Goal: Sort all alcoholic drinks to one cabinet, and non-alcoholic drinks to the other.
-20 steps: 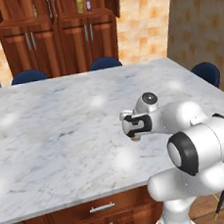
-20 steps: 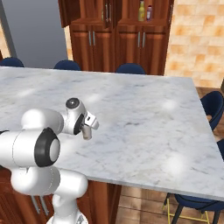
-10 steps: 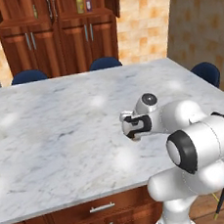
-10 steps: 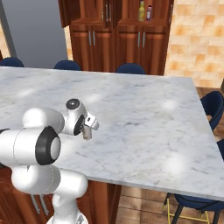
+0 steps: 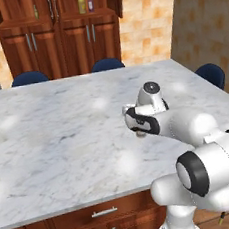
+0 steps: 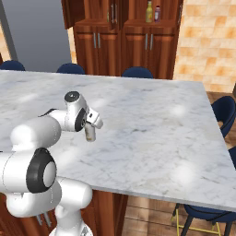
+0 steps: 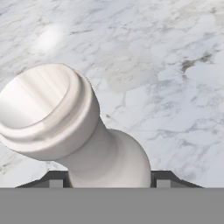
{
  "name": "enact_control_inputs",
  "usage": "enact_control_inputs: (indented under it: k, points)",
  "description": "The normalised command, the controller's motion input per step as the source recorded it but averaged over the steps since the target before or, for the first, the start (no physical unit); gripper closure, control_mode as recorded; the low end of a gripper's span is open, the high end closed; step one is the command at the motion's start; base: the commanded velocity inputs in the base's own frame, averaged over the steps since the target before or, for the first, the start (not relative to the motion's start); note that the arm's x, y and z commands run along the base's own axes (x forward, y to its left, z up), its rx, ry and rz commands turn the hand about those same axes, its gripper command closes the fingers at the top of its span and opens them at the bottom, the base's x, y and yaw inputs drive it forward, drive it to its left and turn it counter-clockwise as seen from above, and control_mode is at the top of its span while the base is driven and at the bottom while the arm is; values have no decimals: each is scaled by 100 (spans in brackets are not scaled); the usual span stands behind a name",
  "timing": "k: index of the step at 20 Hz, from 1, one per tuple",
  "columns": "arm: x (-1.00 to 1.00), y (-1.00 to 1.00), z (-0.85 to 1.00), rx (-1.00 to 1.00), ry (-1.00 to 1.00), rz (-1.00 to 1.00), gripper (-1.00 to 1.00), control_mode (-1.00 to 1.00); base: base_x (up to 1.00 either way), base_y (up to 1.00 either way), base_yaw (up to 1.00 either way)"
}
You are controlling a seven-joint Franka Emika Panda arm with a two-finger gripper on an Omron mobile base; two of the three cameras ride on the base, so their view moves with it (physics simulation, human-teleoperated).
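Between the fingers [image 7: 57, 180], whitish bottle's [image 7: 70, 131] open mouth.

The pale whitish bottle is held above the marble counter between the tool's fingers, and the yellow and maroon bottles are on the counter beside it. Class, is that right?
One part is wrong. The yellow bottle and maroon bottle stand up in the wooden cabinet, as the right base view shows. The pale whitish bottle is indeed held above the marble counter between the tool's fingers.
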Motion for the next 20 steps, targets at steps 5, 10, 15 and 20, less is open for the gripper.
enact_control_inputs:
  k: [5, 10, 15, 20]
  points:
    - [-57, -10, 100, -8, 14, 0, 100, -100, 0, 0, 0]
    - [-91, -37, 85, 0, 10, 0, 100, -100, 0, 0, 0]
    - [-98, -22, 62, 0, 1, 1, 100, -100, 0, 0, 0]
    - [-69, 0, 51, 0, -8, 0, 100, -100, 0, 0, 0]
